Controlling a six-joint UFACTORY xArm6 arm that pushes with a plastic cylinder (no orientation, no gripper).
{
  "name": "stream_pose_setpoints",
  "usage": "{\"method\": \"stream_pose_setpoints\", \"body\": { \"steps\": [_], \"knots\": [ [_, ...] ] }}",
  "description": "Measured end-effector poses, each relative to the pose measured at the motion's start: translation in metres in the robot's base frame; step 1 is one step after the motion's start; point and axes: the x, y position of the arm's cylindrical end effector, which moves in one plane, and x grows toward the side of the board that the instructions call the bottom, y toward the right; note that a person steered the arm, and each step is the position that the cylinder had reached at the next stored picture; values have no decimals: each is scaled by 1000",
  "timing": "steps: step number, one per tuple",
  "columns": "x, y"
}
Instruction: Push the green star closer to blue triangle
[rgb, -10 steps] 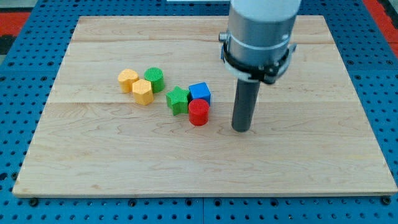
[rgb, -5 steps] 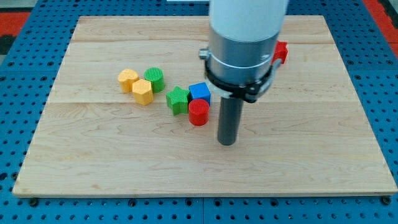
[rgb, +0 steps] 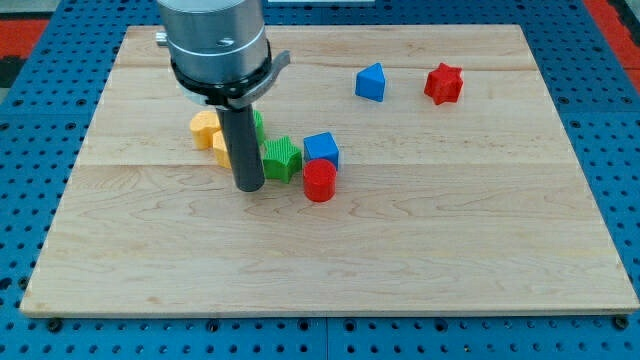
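Observation:
The green star (rgb: 283, 158) lies left of centre on the wooden board (rgb: 450, 230). It touches the blue cube (rgb: 322, 149) on its right, and the red cylinder (rgb: 320, 181) sits just below that. The blue triangle (rgb: 371, 82) is toward the view's top right, well apart from the star. My tip (rgb: 249, 186) rests on the board at the star's lower left edge, close to or touching it. The rod hides part of the blocks behind it.
A red star (rgb: 443, 84) lies right of the blue triangle. Two yellow blocks (rgb: 206, 130) and a green cylinder (rgb: 257, 125) cluster left of the green star, partly hidden by the rod. The board sits on a blue pegboard (rgb: 620, 150).
My tip has swept from the right of the red cylinder across to the green star's left side. The blue triangle and red star have come into sight. The blocks have not visibly moved.

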Motion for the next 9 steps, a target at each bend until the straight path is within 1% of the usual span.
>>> {"method": "stream_pose_setpoints", "body": {
  "steps": [1, 2, 3, 4, 5, 6, 8, 9],
  "knots": [
    [-1, 22],
    [-17, 35],
    [-61, 16],
    [-76, -23],
    [-92, -2],
    [-94, 1],
    [-56, 21],
    [-58, 40]
  ]
}}
